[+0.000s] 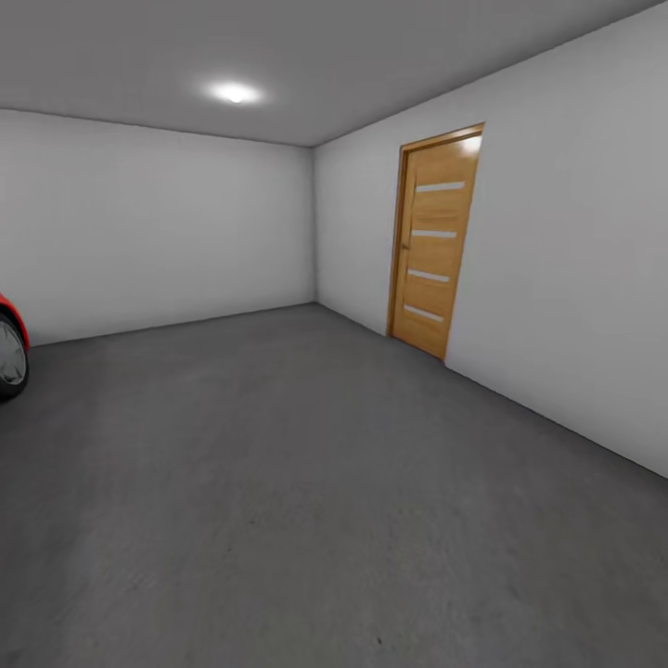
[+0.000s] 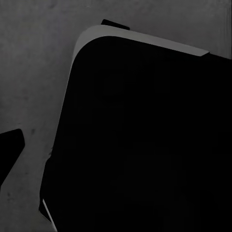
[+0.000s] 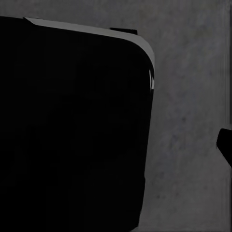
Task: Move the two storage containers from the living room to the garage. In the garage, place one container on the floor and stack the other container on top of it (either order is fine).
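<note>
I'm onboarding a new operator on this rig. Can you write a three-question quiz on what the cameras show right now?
1. True or false: the wooden door is in the right-hand wall.
2. What colour is the vehicle at the head view's left edge?
3. The floor is: A) light wood planks B) dark grey concrete C) carpet.

Key: 1 true. 2 red. 3 B.

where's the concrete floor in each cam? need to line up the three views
Head view: the floor spans the lower half, up to the grey walls and the wooden door.
Left wrist view: the floor runs along one side and corner, beside a large black body.
Right wrist view: the floor shows beside the same kind of black body.
Shared landmark: the mottled grey concrete.
</note>
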Tool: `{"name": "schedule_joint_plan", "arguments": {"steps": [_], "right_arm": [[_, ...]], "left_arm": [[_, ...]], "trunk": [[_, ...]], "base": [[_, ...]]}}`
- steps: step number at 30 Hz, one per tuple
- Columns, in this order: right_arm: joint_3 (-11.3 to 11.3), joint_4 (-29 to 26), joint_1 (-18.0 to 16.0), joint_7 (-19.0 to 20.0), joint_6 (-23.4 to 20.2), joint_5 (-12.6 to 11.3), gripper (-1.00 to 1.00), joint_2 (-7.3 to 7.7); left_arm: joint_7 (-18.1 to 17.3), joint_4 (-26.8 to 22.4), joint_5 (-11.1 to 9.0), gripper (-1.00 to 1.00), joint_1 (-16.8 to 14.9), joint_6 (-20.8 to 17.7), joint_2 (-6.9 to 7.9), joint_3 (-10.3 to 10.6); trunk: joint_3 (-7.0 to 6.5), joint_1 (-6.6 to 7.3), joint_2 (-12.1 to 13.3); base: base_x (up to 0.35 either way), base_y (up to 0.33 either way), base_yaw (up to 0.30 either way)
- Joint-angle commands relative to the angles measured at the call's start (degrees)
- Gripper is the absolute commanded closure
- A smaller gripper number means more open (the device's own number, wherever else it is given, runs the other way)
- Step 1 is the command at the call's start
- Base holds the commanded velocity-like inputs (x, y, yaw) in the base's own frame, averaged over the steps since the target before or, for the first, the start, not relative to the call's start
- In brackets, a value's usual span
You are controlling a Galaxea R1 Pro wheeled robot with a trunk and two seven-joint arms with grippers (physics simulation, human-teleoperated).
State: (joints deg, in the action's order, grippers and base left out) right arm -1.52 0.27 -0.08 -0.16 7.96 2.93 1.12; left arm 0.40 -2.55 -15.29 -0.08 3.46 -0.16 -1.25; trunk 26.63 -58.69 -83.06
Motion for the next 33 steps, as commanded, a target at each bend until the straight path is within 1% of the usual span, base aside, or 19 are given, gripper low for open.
{"name": "schedule_joint_plan", "arguments": {"steps": [1,8,14,27,30,31,33], "right_arm": [[-0.12,0.02,-0.01,-0.02,0.20,0.38,-1.00,0.03],[-0.10,-0.21,-0.01,-0.09,0.30,0.90,-1.00,0.22],[-0.07,-0.27,-0.01,-0.10,0.31,0.93,-1.00,1.01],[-0.15,-0.27,-0.01,-0.03,0.30,1.12,-1.00,1.00],[-0.15,-0.24,-0.01,-0.02,0.25,1.94,-1.00,0.97],[-0.15,-0.21,-0.01,-0.02,0.24,3.01,-1.00,0.91],[-0.15,-0.19,-0.01,-0.02,0.23,4.42,-1.00,0.77]], "left_arm": [[0.04,0.00,-0.18,-1.00,-0.01,0.14,-0.02,-0.09],[0.04,0.00,-0.18,-1.00,-0.01,0.17,-0.02,-0.15],[0.08,0.00,-0.18,-1.00,-0.01,0.14,-0.02,-0.16],[0.10,0.00,-0.18,-1.00,-0.01,0.11,-0.10,-0.24],[0.08,0.00,-0.18,-1.00,-0.01,0.12,-0.10,-0.25],[0.06,0.00,-0.18,-1.00,-0.01,0.13,-0.09,-0.25],[0.05,0.00,-0.18,-1.00,-0.01,0.13,-0.04,-0.25]], "trunk": [[0.04,-0.04,-0.02],[0.04,-0.04,-0.02],[0.04,-0.04,-0.02],[0.04,-0.04,-0.02],[0.04,-0.04,-0.02],[0.04,-0.04,-0.02],[0.04,-0.04,-0.02]], "base": [[0.331,0.000,0.000],[0.331,0.000,0.000],[0.331,0.000,0.000],[0.331,0.000,0.000],[0.331,0.000,0.000],[0.331,0.000,0.000],[0.331,0.000,0.000]]}}
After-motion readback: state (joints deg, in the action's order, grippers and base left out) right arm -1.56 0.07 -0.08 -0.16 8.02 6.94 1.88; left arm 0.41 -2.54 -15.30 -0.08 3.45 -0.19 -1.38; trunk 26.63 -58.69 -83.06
